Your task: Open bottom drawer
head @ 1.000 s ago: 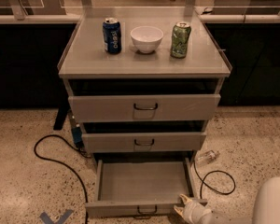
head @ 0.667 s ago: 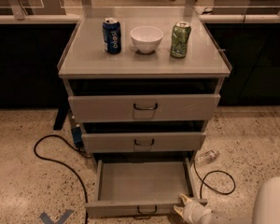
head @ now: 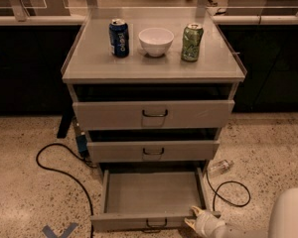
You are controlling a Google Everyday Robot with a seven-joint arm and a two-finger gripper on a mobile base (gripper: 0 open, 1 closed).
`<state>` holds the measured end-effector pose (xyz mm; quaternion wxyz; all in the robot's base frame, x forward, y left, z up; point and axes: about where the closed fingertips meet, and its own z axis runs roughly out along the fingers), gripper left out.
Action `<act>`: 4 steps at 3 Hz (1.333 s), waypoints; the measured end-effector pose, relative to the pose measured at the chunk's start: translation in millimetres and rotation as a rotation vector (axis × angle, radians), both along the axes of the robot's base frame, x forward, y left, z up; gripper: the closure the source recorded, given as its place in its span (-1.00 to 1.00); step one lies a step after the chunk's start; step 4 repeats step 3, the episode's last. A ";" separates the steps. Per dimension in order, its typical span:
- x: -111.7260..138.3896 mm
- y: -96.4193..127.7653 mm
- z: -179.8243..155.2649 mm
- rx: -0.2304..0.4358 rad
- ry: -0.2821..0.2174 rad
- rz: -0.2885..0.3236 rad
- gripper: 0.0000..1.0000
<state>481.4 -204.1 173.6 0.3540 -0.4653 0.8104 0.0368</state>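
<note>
The bottom drawer stands pulled far out of the grey cabinet, its flat tray bare and its narrow front with a small dark wire handle near the lower edge of the view. My gripper sits at the drawer's front right corner, touching or right beside the front panel, to the right of the handle. My white arm enters from the lower right corner.
Above are the middle drawer front and top drawer front. On the cabinet top stand a blue can, a white bowl and a green can. Black cables loop on the floor on both sides; a clear bottle lies at right.
</note>
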 end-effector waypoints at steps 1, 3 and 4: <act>0.0 0.0 0.0 0.000 0.000 0.000 -0.77; 0.0 0.1 0.0 0.000 0.000 0.000 -1.00; 0.0 0.1 0.0 0.000 0.000 0.000 -1.00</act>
